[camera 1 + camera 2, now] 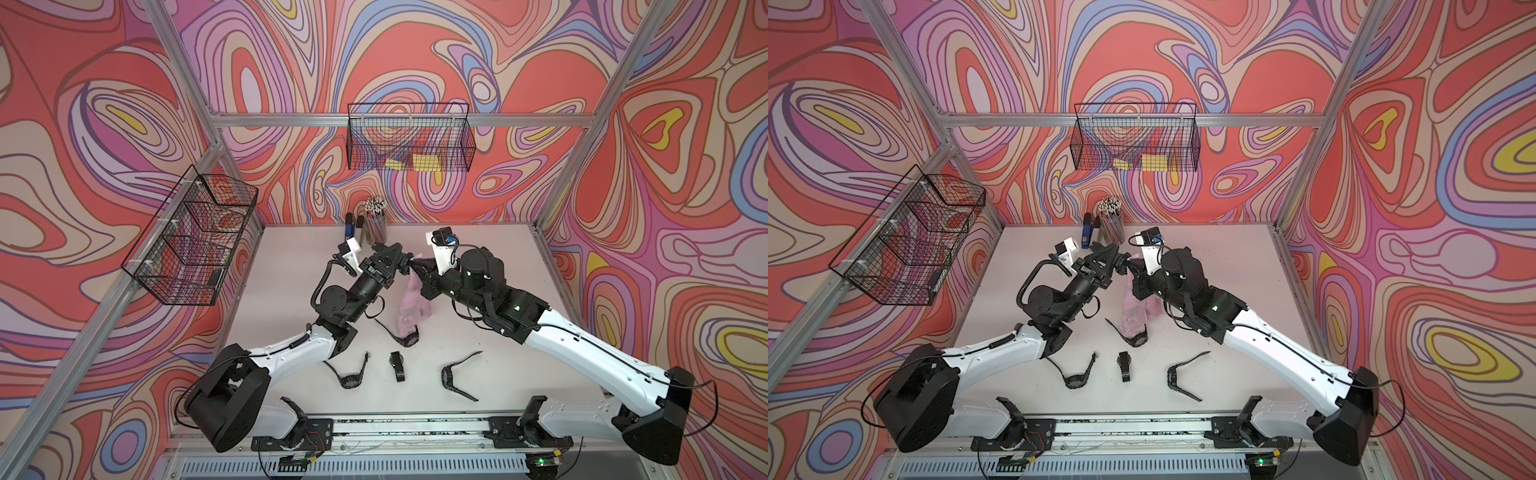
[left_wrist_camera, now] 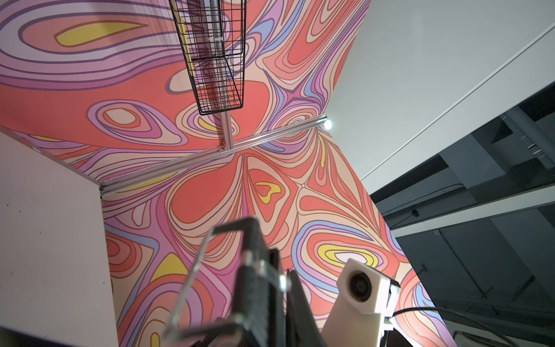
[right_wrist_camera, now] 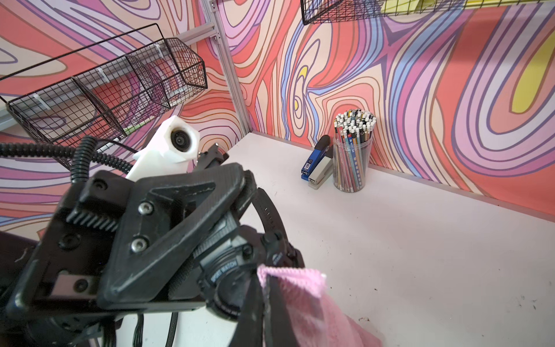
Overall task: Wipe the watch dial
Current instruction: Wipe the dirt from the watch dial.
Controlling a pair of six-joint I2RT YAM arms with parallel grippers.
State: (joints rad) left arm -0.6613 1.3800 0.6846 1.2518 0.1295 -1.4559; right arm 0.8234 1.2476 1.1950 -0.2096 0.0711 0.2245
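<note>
A black sport watch (image 3: 223, 272) is held above the table, with my left gripper (image 1: 404, 265) shut on it. Its round dial (image 3: 229, 296) faces my right gripper (image 3: 264, 290). That gripper is shut on a corner of a pink cloth (image 3: 295, 296), and the cloth's top edge lies against the dial's rim. In both top views the cloth (image 1: 409, 305) (image 1: 1136, 311) hangs down to the table between the two arms. In the left wrist view the left gripper (image 2: 282, 290) shows only as two dark fingers close together, with the watch partly in view, blurred.
Other black watches lie on the table: one (image 1: 405, 337) partly under the cloth's lower end, and three nearer the front (image 1: 351, 376), (image 1: 397, 365), (image 1: 455, 380). A pencil cup (image 1: 376, 224) and a blue stapler (image 1: 350, 227) stand at the back. Wire baskets (image 1: 409, 137), (image 1: 191, 241) hang on the walls.
</note>
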